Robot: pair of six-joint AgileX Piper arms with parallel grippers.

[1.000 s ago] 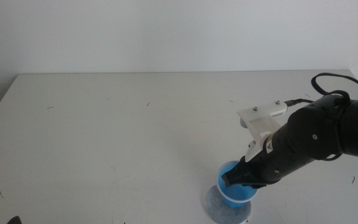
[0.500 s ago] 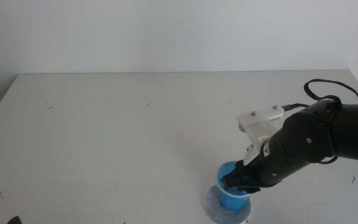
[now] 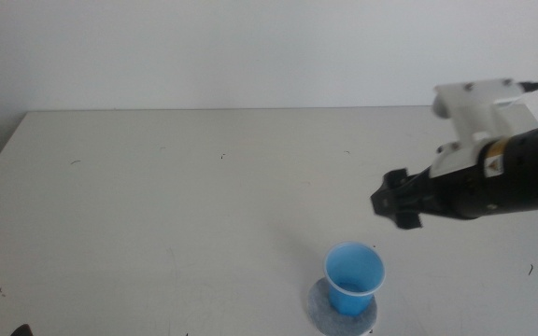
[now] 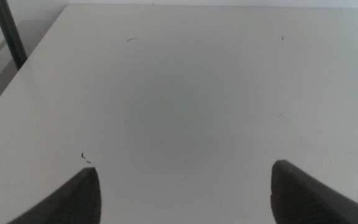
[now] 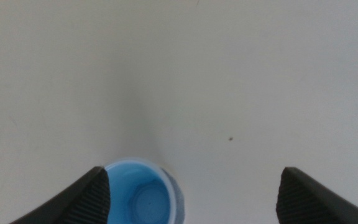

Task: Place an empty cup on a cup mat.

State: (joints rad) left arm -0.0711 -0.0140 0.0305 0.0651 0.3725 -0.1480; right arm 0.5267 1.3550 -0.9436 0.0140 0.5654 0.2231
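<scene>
right end effector (image 3: 392,202) hangs above the surface (image 3: 176,205), at about 1 o'clock from the cup (image 3: 354,277), well apart from it, jaws wide and holding nothing. the cup stands upright on the mat (image 3: 318,303), near the front edge. the placing looks done; i judge the arm should go straight up and away, not sweeping near the rim. left end effector (image 4: 182,193) waits, wide, over bare surface.

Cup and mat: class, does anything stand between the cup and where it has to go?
Nothing visible does. The cup already stands upright on the mat. The right tool hangs open above the table, apart from the cup, and the left tool waits open over bare table.
</scene>
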